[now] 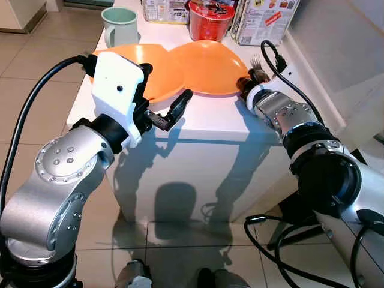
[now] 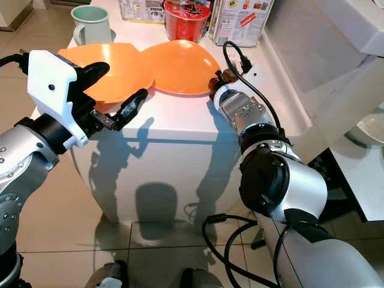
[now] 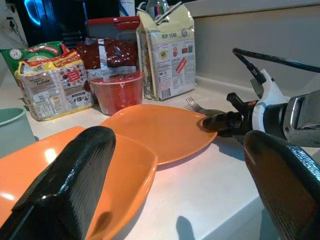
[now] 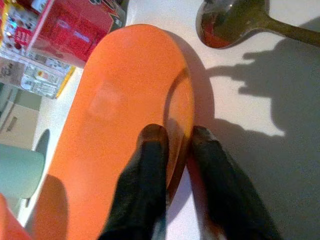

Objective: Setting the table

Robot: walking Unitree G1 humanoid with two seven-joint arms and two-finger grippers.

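Note:
Two orange plates lie overlapping on a white counter [image 1: 204,120]. The left plate [image 1: 153,72] is near the counter's left front corner, and the right plate [image 1: 207,63] is beside it. My left gripper [image 1: 163,89] hovers open at the left plate's front edge, one finger above the plate and one off the rim. My right gripper [image 4: 175,135] is shut on the right plate's rim [image 4: 182,100], one finger on top and one beneath. A spoon [image 4: 225,22] and a fork [image 3: 192,104] lie on the counter just beyond that gripper.
At the back of the counter stand a pale green mug [image 1: 120,25], a red noodle cup [image 1: 210,18], a carton [image 1: 264,18] and snack bags [image 3: 55,85]. The counter's front edge drops to a tiled floor [image 1: 180,252]. Black cables [image 1: 282,252] trail by my right arm.

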